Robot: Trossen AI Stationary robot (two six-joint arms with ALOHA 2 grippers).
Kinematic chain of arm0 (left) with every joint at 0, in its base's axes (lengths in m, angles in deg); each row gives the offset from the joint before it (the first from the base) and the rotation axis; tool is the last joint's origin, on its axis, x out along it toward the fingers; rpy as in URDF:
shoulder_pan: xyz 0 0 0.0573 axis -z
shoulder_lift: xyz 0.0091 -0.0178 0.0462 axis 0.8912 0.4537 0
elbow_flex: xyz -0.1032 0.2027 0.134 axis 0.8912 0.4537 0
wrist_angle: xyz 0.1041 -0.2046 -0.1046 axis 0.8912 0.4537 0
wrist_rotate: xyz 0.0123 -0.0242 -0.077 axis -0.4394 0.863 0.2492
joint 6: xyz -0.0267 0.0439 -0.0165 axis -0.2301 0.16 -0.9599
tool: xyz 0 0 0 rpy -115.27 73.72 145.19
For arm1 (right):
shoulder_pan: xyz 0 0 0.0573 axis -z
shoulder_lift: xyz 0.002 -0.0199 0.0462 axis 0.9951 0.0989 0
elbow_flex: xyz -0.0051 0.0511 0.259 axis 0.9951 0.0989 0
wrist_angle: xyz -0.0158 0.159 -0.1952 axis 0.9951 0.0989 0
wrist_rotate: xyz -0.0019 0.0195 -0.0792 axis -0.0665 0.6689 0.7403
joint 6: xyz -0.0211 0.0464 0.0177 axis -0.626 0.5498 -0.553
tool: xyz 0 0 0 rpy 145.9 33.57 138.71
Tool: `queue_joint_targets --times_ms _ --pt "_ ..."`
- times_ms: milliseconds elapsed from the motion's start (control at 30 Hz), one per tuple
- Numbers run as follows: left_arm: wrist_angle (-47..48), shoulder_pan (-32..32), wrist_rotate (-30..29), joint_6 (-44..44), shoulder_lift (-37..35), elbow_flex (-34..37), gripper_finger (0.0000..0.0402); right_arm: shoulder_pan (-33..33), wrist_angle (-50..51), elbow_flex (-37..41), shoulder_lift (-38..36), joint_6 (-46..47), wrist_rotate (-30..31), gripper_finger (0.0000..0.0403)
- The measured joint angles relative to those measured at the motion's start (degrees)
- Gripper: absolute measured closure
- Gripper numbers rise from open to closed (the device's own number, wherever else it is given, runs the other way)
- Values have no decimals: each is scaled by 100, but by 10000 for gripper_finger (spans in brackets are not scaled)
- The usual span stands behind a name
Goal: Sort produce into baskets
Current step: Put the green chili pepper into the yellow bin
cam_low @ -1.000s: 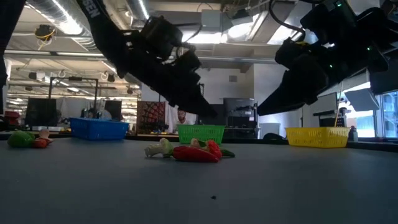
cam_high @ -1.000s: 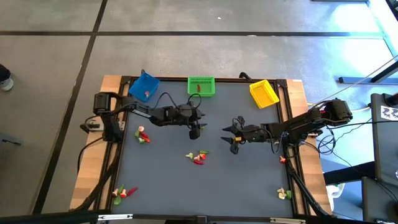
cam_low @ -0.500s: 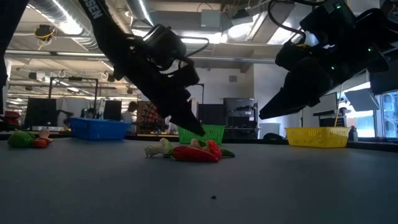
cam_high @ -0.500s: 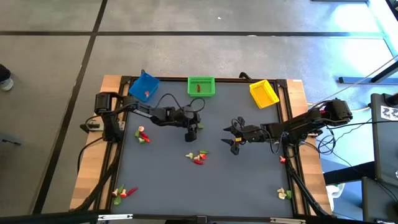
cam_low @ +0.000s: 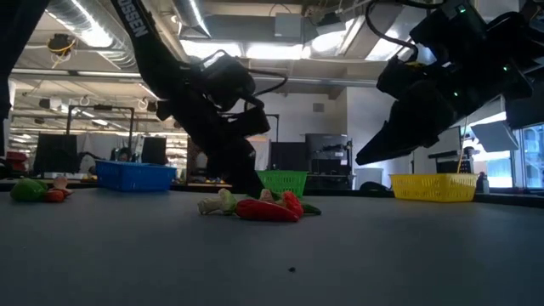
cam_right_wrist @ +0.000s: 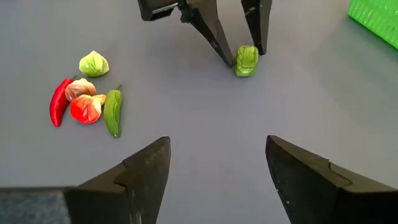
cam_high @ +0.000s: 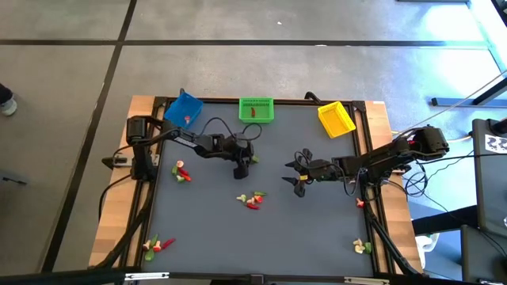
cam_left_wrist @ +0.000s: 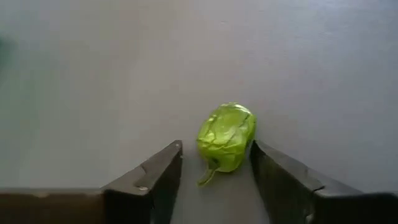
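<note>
Left gripper (cam_left_wrist: pixel 214 177) first: I have brought it down from its raised pose of a second ago to the mat, and its fingers (cam_left_wrist: pixel 152 180) have drawn in from wide to a narrower straddle around a green pepper (cam_left_wrist: pixel 226 135). One finger looks to be touching it and the other stands just beside it, so I judge the grip not yet made. My right gripper (cam_right_wrist: pixel 217 171) hangs wide over bare mat near the middle and has hardly moved. Beyond it lies the mixed pile (cam_high: pixel 252 199) of red, green and whitish pieces. Farthest off, at the back edge, stand the blue basket (cam_high: pixel 183 110), green basket (cam_high: pixel 256 108) and yellow basket (cam_high: pixel 336 119). Once closed, this pepper is ready to lift and carry to a basket.
</note>
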State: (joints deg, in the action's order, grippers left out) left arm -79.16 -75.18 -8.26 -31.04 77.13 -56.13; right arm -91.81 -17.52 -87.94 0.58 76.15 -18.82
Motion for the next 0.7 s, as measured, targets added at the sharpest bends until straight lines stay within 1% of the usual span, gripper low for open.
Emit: queue_joint_targets --times_ms 67,233,367,467,567,700 --pt "0 0 20 157 -4 0 245 0 19 0 0 5 -17 139" --pt "6 2 27 462 -33 2 305 0 -17 0 0 326 -345 139" --pt "-67 0 12 574 -39 7 339 -2 -12 0 0 328 -273 139" --pt "-97 0 9 576 -39 7 352 -2 -14 0 0 314 -201 139" --pt "-87 21 2 572 -79 9 354 -2 -16 0 0 304 -200 139" --pt "-90 119 -11 567 -319 9 350 -2 22 -69 0 298 -493 139"
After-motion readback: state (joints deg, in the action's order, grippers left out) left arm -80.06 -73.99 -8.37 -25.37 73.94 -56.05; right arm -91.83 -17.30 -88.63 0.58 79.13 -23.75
